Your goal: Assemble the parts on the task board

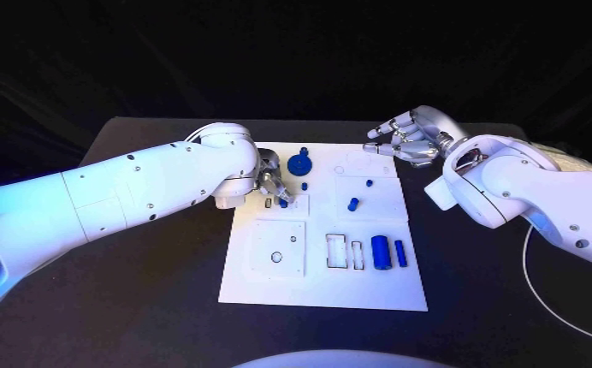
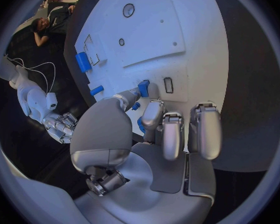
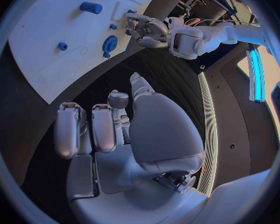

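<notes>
Small blue part (image 2: pixel 143 88) pinched in left hand (image 1: pixel 271 186) fingers (image 2: pixel 129 96).

This looks like a robotics lab or demonstration stand. A matte black table (image 1: pixel 148 299) stands before a black draped backdrop (image 1: pixel 296 34), with a flat white task board (image 1: pixel 265 287) of cut-out recesses and small blue plastic parts (image 1: pixel 380 252) laid out on it. A thin white cable (image 1: pixel 530 276) trails over the table near the right arm, and a glowing blue light strip (image 3: pixel 256 74) shows in the room beyond.
</notes>
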`<state>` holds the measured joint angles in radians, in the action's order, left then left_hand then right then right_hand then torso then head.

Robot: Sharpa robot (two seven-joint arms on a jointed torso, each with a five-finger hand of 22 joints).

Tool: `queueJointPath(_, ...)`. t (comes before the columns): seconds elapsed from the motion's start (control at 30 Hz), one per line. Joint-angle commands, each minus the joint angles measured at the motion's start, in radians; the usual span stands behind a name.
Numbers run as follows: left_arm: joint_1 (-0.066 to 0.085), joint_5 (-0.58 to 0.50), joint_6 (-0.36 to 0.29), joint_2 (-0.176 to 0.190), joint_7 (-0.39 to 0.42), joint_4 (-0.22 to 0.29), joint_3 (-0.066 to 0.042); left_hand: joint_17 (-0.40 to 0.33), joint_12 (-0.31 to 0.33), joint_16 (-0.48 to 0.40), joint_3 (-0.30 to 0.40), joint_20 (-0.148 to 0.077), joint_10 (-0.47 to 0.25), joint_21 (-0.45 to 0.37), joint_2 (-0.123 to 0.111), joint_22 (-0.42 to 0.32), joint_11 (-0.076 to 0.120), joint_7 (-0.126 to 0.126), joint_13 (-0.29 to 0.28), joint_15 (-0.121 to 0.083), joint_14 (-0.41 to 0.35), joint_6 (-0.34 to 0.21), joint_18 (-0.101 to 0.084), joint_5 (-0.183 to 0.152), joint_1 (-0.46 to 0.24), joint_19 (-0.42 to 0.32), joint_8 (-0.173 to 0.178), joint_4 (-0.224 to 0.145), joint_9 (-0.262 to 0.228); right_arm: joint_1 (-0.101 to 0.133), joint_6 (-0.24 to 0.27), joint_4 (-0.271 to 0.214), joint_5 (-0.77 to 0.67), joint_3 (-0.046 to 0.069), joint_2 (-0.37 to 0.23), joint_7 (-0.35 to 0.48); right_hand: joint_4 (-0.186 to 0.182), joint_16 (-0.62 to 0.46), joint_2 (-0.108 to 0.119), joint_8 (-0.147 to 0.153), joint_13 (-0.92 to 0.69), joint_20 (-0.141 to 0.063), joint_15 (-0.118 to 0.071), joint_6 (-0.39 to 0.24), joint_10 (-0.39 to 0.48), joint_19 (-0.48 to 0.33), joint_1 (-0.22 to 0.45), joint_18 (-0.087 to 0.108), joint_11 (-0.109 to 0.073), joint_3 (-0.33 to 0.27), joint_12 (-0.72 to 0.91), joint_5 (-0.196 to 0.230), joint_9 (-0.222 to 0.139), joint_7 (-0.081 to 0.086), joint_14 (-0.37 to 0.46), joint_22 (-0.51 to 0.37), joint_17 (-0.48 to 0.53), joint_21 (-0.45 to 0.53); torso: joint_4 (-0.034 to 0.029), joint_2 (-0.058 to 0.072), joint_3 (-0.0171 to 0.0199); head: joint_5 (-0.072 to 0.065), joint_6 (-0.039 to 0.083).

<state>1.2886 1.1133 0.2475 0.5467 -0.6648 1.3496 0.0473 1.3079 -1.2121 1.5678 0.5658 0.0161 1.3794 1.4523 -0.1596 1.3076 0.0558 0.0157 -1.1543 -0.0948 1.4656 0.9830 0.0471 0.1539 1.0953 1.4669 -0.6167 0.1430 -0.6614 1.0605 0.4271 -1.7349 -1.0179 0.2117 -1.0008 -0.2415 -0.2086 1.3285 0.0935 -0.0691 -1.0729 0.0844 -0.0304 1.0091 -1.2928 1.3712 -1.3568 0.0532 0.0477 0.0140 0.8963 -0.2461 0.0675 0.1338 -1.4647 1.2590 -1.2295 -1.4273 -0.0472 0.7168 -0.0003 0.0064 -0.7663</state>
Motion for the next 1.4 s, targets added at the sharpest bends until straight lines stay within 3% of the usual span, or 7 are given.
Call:
queueJointPath(0.03,-0.005,-0.002,0.028,-0.003,-0.003,-0.002,0.004,0.263,-0.002,0.003,-0.011,-0.005,0.005,0.004,-0.001,0.114,-0.006,0.0,-0.002,-0.007,0.105,0.008,-0.008,-0.002,-0.01,0.028,0.005,0.002,0.0,-0.001,-0.009,-0.001,0.005,0.0,0.0,0.01,-0.009,-0.006,-0.011,-0.005,0.003,-0.001,0.003,0.009,0.005,-0.005,-0.001,0.018,-0.002,0.0,0.0,-0.009,0.001,0.0,-0.036,-0.002,0.003,0.007,0.0001,0.0,-0.0003,0.0,-0.001)
queueJointPath(0.43,-0.005,-0.002,0.025,-0.006,-0.002,-0.007,0.004,0.263,-0.005,0.003,-0.086,-0.006,0.009,0.006,-0.003,0.119,-0.005,-0.001,-0.006,-0.008,0.105,0.023,-0.009,-0.004,-0.045,0.03,0.011,0.029,0.001,-0.001,-0.007,0.0,0.008,0.0,0.001,0.011,-0.012,-0.009,-0.01,-0.004,0.006,-0.001,0.003,0.008,0.007,-0.007,0.002,0.019,-0.001,-0.003,-0.004,-0.012,0.001,0.0,-0.035,-0.007,0.007,0.009,0.0,0.0,-0.0002,-0.001,0.0)
queueJointPath(0.63,-0.005,0.0,0.012,0.003,-0.002,-0.008,-0.001,0.263,-0.007,0.003,-0.204,-0.005,0.013,0.007,-0.019,0.122,-0.006,0.0,-0.01,-0.007,0.105,0.034,-0.01,-0.009,-0.104,0.032,0.014,0.078,0.0,-0.001,-0.007,0.001,0.01,0.0,0.001,0.013,-0.014,-0.012,-0.01,-0.004,0.009,-0.001,0.004,0.007,0.009,-0.01,0.003,0.02,-0.001,-0.005,-0.007,-0.012,0.001,0.0,-0.034,-0.011,0.01,0.012,0.0001,0.0,-0.0006,-0.003,0.002)
queueJointPath(0.9,-0.003,0.006,-0.027,0.033,0.0,0.014,-0.012,0.263,-0.008,0.003,-0.37,-0.009,0.014,0.005,0.003,0.123,-0.004,-0.003,-0.015,-0.01,0.105,0.039,-0.009,-0.1,-0.1,0.032,0.022,0.138,-0.004,-0.001,-0.006,0.006,0.012,0.0,0.002,0.014,-0.017,-0.015,-0.01,-0.004,0.011,-0.001,0.004,0.007,0.011,-0.012,0.005,0.021,-0.001,-0.007,-0.009,-0.012,0.001,0.0,-0.034,-0.014,0.013,0.014,0.0006,-0.001,-0.0004,-0.004,0.006)
queueJointPath(1.03,0.002,-0.011,-0.052,0.048,0.001,0.03,-0.028,0.263,0.003,0.003,-0.435,-0.009,0.005,0.0,0.017,0.119,-0.006,-0.002,-0.004,-0.01,0.105,0.03,-0.008,-0.103,-0.093,0.029,0.024,0.146,-0.007,-0.001,-0.005,0.012,0.012,0.0,0.003,0.014,-0.017,-0.015,-0.01,-0.004,0.011,-0.001,0.004,0.007,0.011,-0.012,0.005,0.021,-0.001,-0.008,-0.009,-0.012,0.001,0.0,-0.033,-0.014,0.014,0.014,0.0004,0.0,-0.0013,-0.005,0.011)
queueJointPath(1.23,0.032,-0.031,-0.059,0.07,0.002,0.054,-0.048,0.263,0.042,0.003,-0.488,-0.006,-0.024,-0.02,0.037,0.097,-0.011,0.006,0.037,-0.006,0.105,0.009,-0.002,-0.104,-0.065,0.018,0.031,0.146,-0.01,-0.001,-0.006,0.021,0.012,-0.001,0.008,0.015,-0.017,-0.015,-0.01,-0.004,0.011,-0.001,0.004,0.007,0.011,-0.012,0.005,0.021,-0.001,-0.008,-0.009,-0.012,0.001,0.0,-0.033,-0.014,0.014,0.014,0.0018,0.001,-0.0007,-0.003,0.016)
queueJointPath(1.4,0.081,-0.034,0.019,0.082,-0.002,0.034,-0.056,0.263,0.101,0.003,-0.524,0.004,-0.071,-0.057,0.063,0.059,-0.027,0.025,0.097,0.008,0.105,-0.032,0.008,-0.102,-0.01,-0.005,0.059,0.144,0.0,-0.005,-0.009,0.026,0.012,-0.004,0.012,0.015,-0.018,-0.016,-0.01,-0.003,0.011,-0.001,0.004,0.007,0.011,-0.012,0.006,0.021,-0.001,-0.008,-0.009,-0.013,0.001,0.0,-0.033,-0.015,0.014,0.014,-0.0017,0.0,0.0005,-0.003,0.018)
